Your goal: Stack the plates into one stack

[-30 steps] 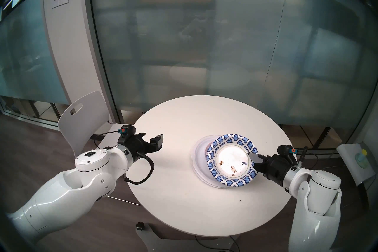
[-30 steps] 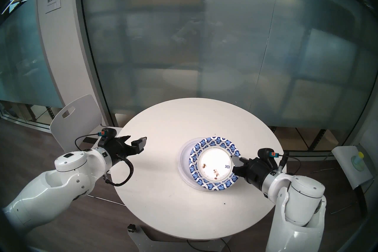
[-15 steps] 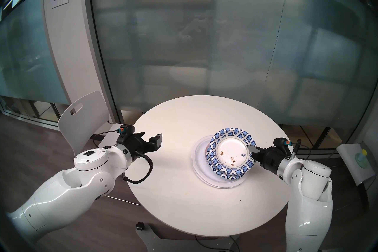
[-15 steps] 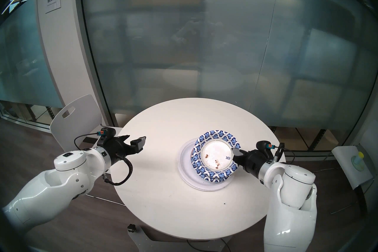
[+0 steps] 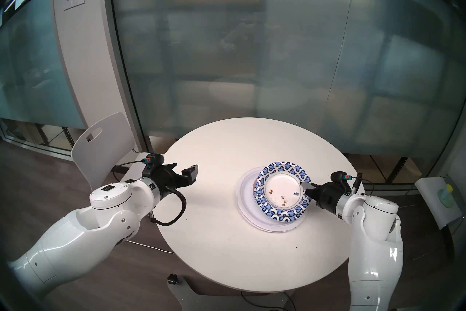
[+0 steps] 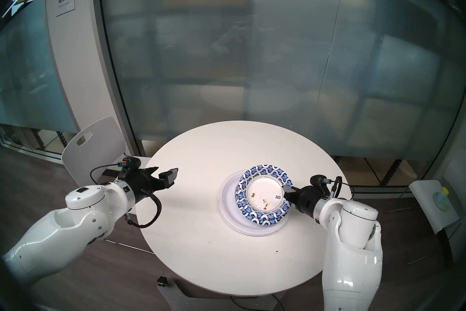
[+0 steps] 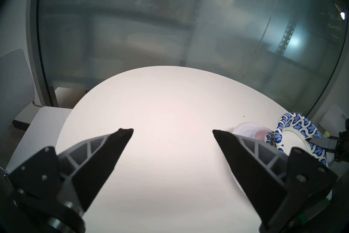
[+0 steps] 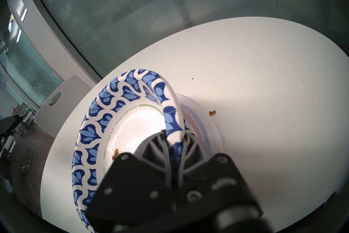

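My right gripper is shut on the right rim of a blue-and-white patterned plate with crumbs in it. That plate hangs slightly tilted just over the stack. The stack has wide white plates at the base, a pink plate, and a second patterned plate on top. I cannot tell whether the held plate touches it. My left gripper hovers open and empty over the table's left side.
The round white table carries a few crumbs. A white chair stands beyond its left edge. A frosted glass wall runs behind it. A small stand with a yellow-capped object is at the far right.
My right gripper has lowered the patterned plate and carried it back and left, so it now sits over the stack's patterned plate. The left arm has barely moved.
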You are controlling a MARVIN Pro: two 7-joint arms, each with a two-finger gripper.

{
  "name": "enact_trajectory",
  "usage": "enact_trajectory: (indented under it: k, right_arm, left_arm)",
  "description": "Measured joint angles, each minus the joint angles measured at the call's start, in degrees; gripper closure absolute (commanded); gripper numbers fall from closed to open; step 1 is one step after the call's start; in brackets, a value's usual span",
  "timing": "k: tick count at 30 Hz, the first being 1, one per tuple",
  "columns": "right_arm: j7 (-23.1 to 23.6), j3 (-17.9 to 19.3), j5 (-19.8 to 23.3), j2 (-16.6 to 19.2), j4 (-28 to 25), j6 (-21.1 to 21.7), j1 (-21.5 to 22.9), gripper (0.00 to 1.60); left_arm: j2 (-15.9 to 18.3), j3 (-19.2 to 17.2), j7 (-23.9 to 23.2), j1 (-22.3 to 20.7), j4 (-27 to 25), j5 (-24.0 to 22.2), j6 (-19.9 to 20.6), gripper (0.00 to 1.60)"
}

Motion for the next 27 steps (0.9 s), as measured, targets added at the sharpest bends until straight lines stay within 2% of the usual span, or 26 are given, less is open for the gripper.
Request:
enact_trajectory:
  k: [1, 2, 3, 5, 10, 11, 13, 15, 17, 27]
  right_arm:
    - [0.08, -0.22, -0.17, 0.23, 0.0, -0.21, 0.0, 1.32]
    - [0.15, -0.44, -0.43, 0.46, 0.0, -0.41, 0.01, 1.24]
    - [0.19, -0.62, -0.66, 0.64, 0.0, -0.51, 0.01, 1.07]
    - [0.31, -1.03, -1.28, 1.07, -0.01, -0.67, 0.03, 0.95]
    - [0.44, -1.77, -2.53, 1.79, 0.0, -0.79, 0.14, 0.8]
    - [0.49, -1.92, -2.77, 1.92, 0.04, -0.82, 0.16, 0.73]
    - [0.56, -2.13, -3.12, 2.09, 0.11, -0.86, 0.21, 0.73]
    - [0.61, -2.32, -3.45, 2.21, 0.15, -0.9, 0.26, 0.53]
    - [0.68, -2.64, -3.98, 2.37, 0.15, -0.92, 0.35, 0.44]
    - [0.64, -5.29, -8.41, 4.5, -1.84, -0.86, 0.08, 0.44]
  left_arm:
    - [0.0, 0.0, -0.03, -0.02, 0.04, -0.01, -0.01, 0.0]
    - [0.01, 0.0, -0.06, -0.05, 0.09, -0.01, -0.01, 0.0]
    - [0.01, 0.01, -0.09, -0.08, 0.14, -0.01, -0.02, 0.0]
    - [0.01, 0.03, -0.13, -0.16, 0.23, -0.01, -0.02, 0.0]
    - [0.01, 0.05, -0.25, -0.39, 0.48, -0.01, -0.02, 0.0]
    - [0.01, 0.05, -0.29, -0.45, 0.54, -0.01, -0.01, 0.0]
    - [0.01, 0.05, -0.36, -0.56, 0.7, -0.01, -0.01, 0.0]
    - [0.01, 0.05, -0.48, -0.66, 0.88, -0.02, -0.01, 0.0]
    - [0.02, 0.05, -0.66, -0.81, 1.18, -0.04, -0.01, 0.0]
    - [0.07, 0.01, -1.12, -1.04, 1.66, -0.08, -0.03, 0.0]
